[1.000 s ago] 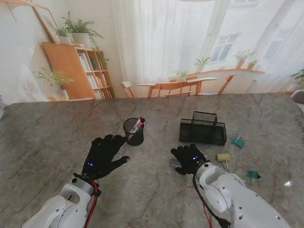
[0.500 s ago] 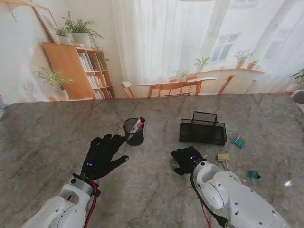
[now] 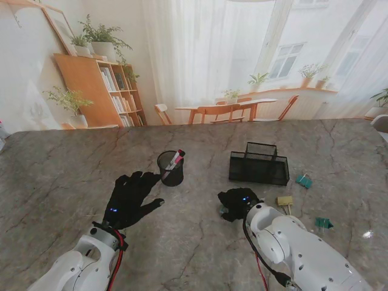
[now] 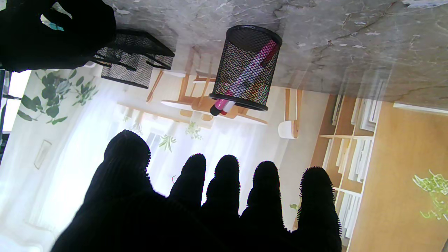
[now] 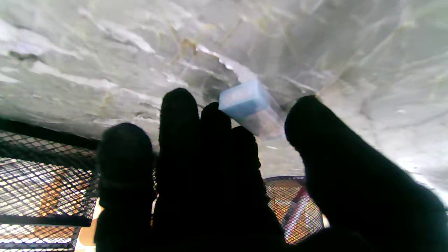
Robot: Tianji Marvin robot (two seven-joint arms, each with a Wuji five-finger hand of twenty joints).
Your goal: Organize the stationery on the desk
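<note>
The black-gloved fingers (image 5: pixel 178 115) of the right hand (image 3: pixel 237 204) are seen curled down over a small pale-blue rectangular eraser-like block (image 5: pixel 245 101) lying on the grey marbled table top (image 3: pixel 60 182); in the right wrist view the block shows between the fingertips and the thumb, but whether it is actually gripped cannot be told. In the stand's view the block is hidden almost wholly beneath that hand.

The fingers (image 4: pixel 227 175) of the left hand (image 3: pixel 130 197) are spread apart and released, with nothing held, and the hand is held well above the table, nearer than and slightly left of a round black wire-mesh pen cup (image 3: pixel 171 168). The cup stands upright, and a pink-and-white marker with a dark cap (image 3: pixel 175 159) is leaned inside it.

To the right of the cup, and farther away than the right hand, a black rectangular wire-mesh desk organiser (image 3: pixel 259 165) is set on the table. Right of the right hand, a small yellow binder clip (image 3: pixel 285 201) is seen close by. Two teal binder clips are laid farther right: one (image 3: pixel 304 180) just beside the organiser's right end, the other (image 3: pixel 323 224) nearer, beside the right forearm
</note>
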